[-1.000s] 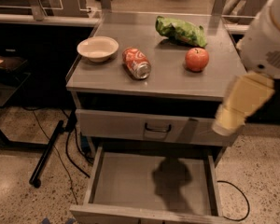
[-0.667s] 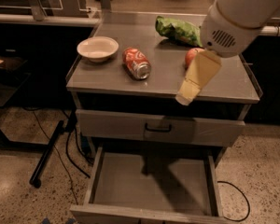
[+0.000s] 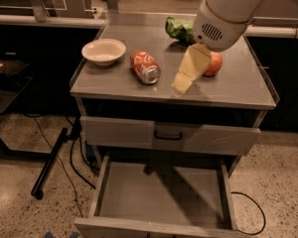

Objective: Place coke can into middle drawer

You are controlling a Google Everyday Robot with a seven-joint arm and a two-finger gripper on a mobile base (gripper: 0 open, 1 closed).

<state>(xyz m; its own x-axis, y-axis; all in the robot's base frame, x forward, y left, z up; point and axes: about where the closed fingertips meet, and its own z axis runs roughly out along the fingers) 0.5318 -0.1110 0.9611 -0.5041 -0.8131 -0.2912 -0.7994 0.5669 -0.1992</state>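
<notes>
Lettering on the coke can [image 3: 145, 67] shows only as white swirls, unreadable; the can lies on its side on the grey counter [image 3: 228, 88], between a white bowl [image 3: 104, 51] and the claw [image 3: 185, 78]. Cream-coloured, the claw hangs over the counter right of the can as one wedge, so whether it is open or closed cannot be told; it covers part of a red apple [image 3: 216, 64], and the arm [image 3: 228, 9] hides part of a green bag [image 3: 177, 29]. Below a shut drawer front [image 3: 119, 133], the middle drawer [image 3: 134, 192] stands pulled out, its bare grey floor partly shadowed, its front edge cut off.
</notes>
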